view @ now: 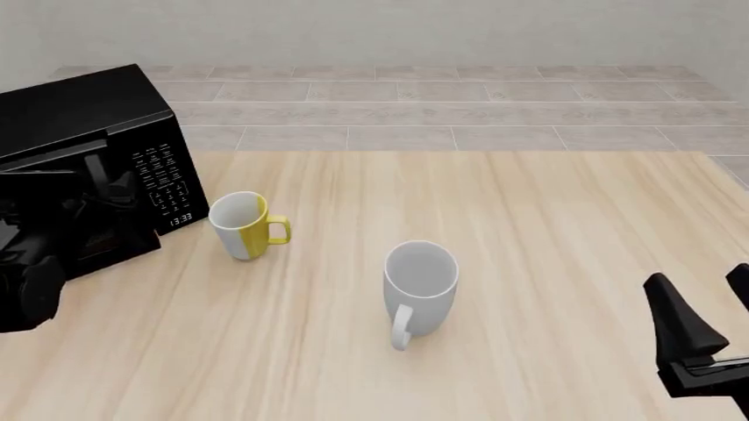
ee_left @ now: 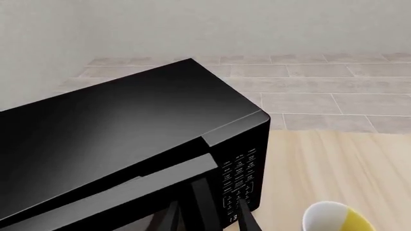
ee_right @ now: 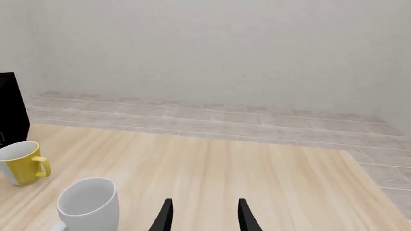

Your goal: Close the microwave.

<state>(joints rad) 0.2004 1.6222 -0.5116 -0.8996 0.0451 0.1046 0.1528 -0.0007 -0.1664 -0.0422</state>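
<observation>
The microwave (view: 88, 114) is a large glossy black box at the table's far left, with its keypad panel (view: 161, 180) and a clock reading 13:33 facing me. Its door (ee_left: 128, 190) stands slightly ajar, the top edge a little out from the body. My left gripper (ee_left: 209, 222) is right at the door's front, by its free edge next to the keypad. It is open, its fingers (ee_left: 247, 219) spread with the door's edge showing between them. In the front view the left gripper (view: 108, 186) is dark against the door. My right gripper (view: 708, 303) hovers open and empty at the near right.
A yellow-and-white mug (view: 244, 225) stands just right of the microwave, its handle pointing right. A pale grey mug (view: 419, 281) sits mid-table with its handle toward me. The wooden tabletop (view: 562, 228) ends at a tiled floor and wall beyond.
</observation>
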